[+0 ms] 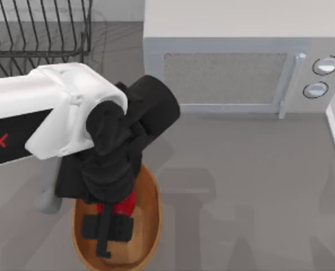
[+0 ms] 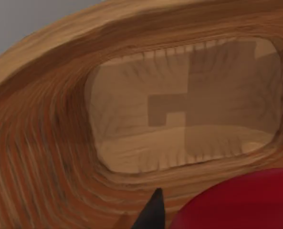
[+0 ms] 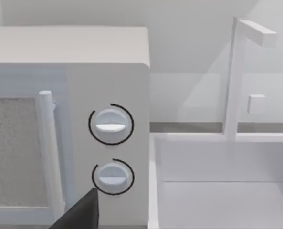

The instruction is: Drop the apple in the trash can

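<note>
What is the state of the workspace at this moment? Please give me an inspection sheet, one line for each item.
Surface: grey table, with shadows of the arms on it.
Job's things: the apple is held between the left gripper's fingers, above the inside of the trash can; the left wrist view shows the can's flat tan bottom bare.
Clutter: black wire rack at the far left.
Grippers: left gripper shut on the apple over the can; right gripper faces the microwave's dials, parked.
Cables: nothing seen.
Surroundings: white microwave at the back; white sink with tap beside it.
</note>
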